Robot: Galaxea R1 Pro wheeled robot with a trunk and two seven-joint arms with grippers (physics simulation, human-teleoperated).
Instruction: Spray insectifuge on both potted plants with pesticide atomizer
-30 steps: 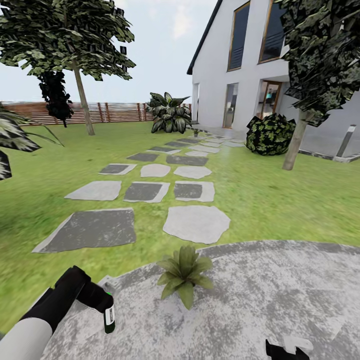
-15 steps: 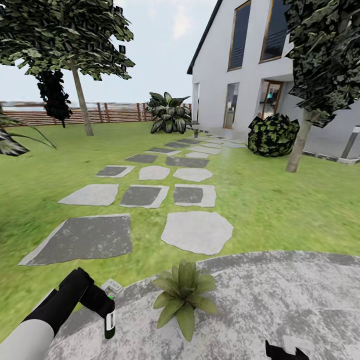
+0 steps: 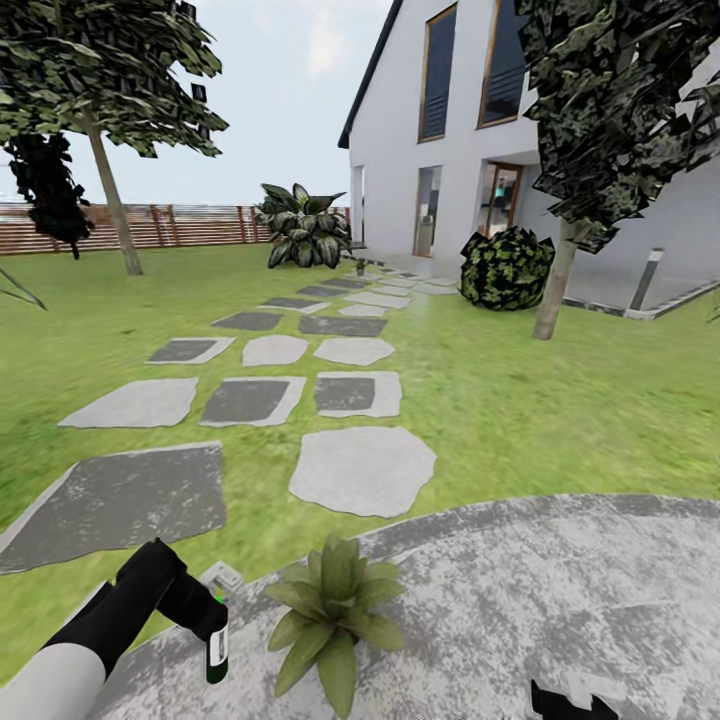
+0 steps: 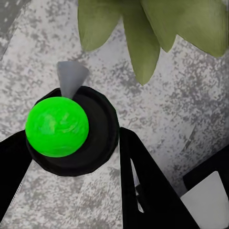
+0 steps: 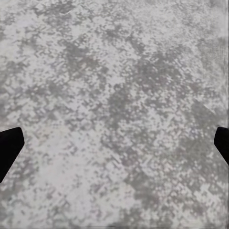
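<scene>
- Your left gripper (image 3: 205, 622) is clamped on the pesticide atomizer (image 3: 217, 648), bottle hanging upright below the jaws over the patio (image 3: 560, 590). If the squeeze eases, it drops.
- The potted plant (image 3: 330, 615) sits just beside the jaws. Its leaves (image 4: 143, 43) are near the grey nozzle (image 4: 71, 78), which may point slightly off them, so spray could hit paving.
- Right gripper (image 5: 114, 143): tips wide apart, nothing btwn them.
- Second plant is prob. elsewhere, so coverage is incomplete.
</scene>
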